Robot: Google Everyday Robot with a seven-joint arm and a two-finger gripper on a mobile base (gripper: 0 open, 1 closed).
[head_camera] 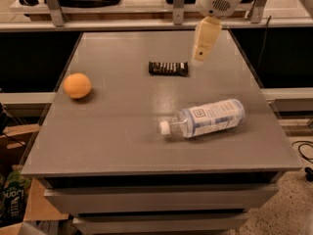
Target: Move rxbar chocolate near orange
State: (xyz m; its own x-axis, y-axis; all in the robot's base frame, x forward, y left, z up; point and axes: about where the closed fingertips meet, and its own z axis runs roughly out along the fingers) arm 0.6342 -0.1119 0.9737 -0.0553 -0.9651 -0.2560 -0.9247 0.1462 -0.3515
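Grey flat-topped bench point(122, 146) across the middle, with stepped grey tiers point(161, 199) below its front edge. Behind it, a pale ledge point(122, 24) carrying slanted metal posts point(51, 4), with dark recesses underneath. At lower right, speckled floor point(288, 204) crossed by a black cable point(301, 148). At lower left, cardboard box point(12, 146) and green packet point(10, 199). Dim, warm light. Above the bench's far right part, the hand point(198, 58).

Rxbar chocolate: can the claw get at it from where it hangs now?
Probably yes. The claw hangs high above the bench, to the right of the rxbar chocolate, with nothing between them; the water bottle lies well clear, nearer the camera.
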